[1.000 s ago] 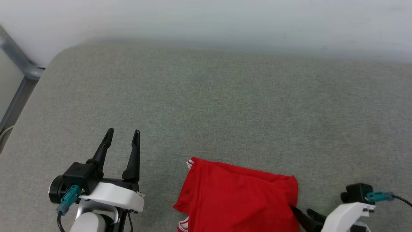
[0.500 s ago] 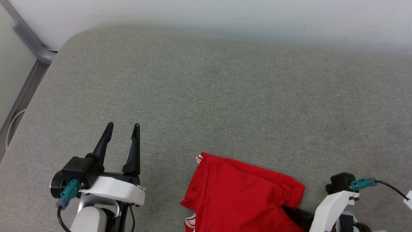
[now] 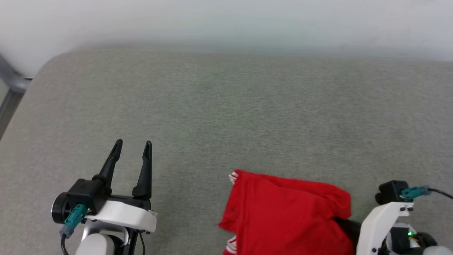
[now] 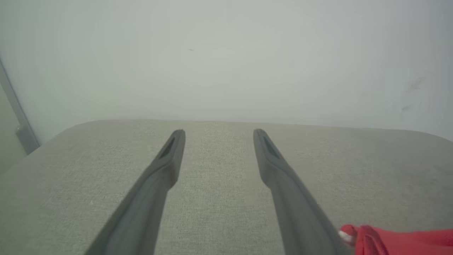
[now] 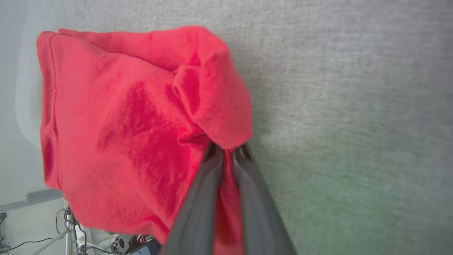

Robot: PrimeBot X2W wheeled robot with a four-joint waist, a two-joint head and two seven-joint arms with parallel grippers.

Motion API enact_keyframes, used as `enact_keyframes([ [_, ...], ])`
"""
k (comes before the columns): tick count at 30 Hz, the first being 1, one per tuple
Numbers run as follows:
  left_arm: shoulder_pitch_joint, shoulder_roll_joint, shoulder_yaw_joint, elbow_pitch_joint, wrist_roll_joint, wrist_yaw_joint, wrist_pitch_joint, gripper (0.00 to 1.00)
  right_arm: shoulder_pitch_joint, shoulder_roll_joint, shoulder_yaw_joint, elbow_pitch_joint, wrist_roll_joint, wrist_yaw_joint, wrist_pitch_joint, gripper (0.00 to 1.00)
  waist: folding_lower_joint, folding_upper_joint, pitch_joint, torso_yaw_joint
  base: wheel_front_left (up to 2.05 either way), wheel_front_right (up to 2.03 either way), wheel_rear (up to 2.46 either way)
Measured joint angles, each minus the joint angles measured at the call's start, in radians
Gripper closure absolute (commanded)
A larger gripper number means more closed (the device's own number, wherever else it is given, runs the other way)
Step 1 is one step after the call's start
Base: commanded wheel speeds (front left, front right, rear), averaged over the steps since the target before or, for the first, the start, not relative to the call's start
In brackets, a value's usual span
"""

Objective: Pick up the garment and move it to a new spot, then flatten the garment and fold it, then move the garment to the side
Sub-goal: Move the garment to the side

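Observation:
The garment, a red shirt with a striped white trim at its far left corner, lies bunched on the grey padded surface at the lower right of the head view. In the right wrist view my right gripper is shut on a rolled fold of the garment's right edge, red cloth pinched between the dark fingers. My left gripper hovers open to the left of the cloth, nothing between its fingers. In the left wrist view, the left gripper points at the wall, with the garment's corner at lower right.
A pale wall runs behind the padded surface. A grey metal frame stands past its rounded far left corner. Cables and equipment show beyond the surface's edge in the right wrist view. Bare padding stretches ahead of both grippers.
My right gripper's fingers have closed on the garment's right edge, bunching it. The garment now lies farther right of the still, open left gripper. The head camera has shifted.

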State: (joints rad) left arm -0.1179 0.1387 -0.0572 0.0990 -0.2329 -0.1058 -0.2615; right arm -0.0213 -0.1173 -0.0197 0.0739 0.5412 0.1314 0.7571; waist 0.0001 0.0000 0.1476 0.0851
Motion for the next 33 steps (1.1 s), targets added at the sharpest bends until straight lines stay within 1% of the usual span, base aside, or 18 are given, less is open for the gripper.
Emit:
enact_keyframes([
  [2,0.008,0.002,0.005,-0.006,0.003,0.0,0.0,0.0,0.0,-0.013,-0.022,-0.015,-0.039,0.0,0.005,1.0,0.0,0.0,0.0,-0.029,0.0,0.0,0.0],
  [3,0.008,0.002,0.005,-0.006,0.003,0.0,0.0,0.0,0.0,-0.013,-0.022,-0.015,-0.039,0.0,0.005,1.0,0.0,0.0,0.0,-0.029,0.0,0.0,0.0],
  [7,0.011,0.011,0.01,-0.026,0.021,-0.004,0.0,0.0,-0.001,-0.043,-0.062,-0.047,-0.136,0.0,0.008,1.0,-0.0001,0.0,0.002,-0.096,0.0,0.0,0.0],
  [13,0.01,0.034,0.01,-0.064,0.038,-0.009,0.0,0.0,-0.037,-0.035,-0.072,-0.078,-0.217,0.0,-0.002,1.0,-0.0001,0.0,0.022,-0.208,0.0,0.0,0.0],
  [17,0.003,0.049,0.015,-0.1,0.037,-0.009,-0.001,0.0,-0.095,-0.026,-0.055,-0.078,-0.235,0.0,-0.051,1.0,-0.0001,0.0,0.053,-0.286,0.0,0.0,0.0],
  [21,-0.015,0.083,0.035,-0.141,0.035,-0.009,0.0,0.0,-0.159,-0.014,-0.044,-0.045,-0.249,0.0,-0.086,1.0,-0.0001,0.0,0.099,-0.358,0.0,0.0,0.0],
  [25,-0.033,0.111,0.04,-0.191,0.034,-0.01,0.021,0.0,-0.244,-0.018,-0.059,-0.005,-0.277,0.0,-0.118,1.0,0.0,0.0,0.163,-0.409,0.0,0.0,0.0],
  [30,-0.072,0.153,0.036,-0.27,0.035,-0.012,0.057,0.0,-0.371,-0.05,-0.126,0.051,-0.342,0.0,-0.173,1.0,0.0,0.0,0.257,-0.447,0.0,0.0,0.0],
  [31,-0.084,0.172,0.033,-0.301,0.035,-0.014,0.071,0.0,-0.416,-0.062,-0.167,0.073,-0.371,0.0,-0.197,1.0,0.0,0.0,0.294,-0.455,0.0,0.0,0.0],
  [33,-0.097,0.188,0.029,-0.331,0.034,-0.015,0.084,0.0,-0.459,-0.08,-0.206,0.1,-0.413,0.0,-0.214,1.0,0.0001,0.0,0.332,-0.46,0.0,0.0,0.0],
])
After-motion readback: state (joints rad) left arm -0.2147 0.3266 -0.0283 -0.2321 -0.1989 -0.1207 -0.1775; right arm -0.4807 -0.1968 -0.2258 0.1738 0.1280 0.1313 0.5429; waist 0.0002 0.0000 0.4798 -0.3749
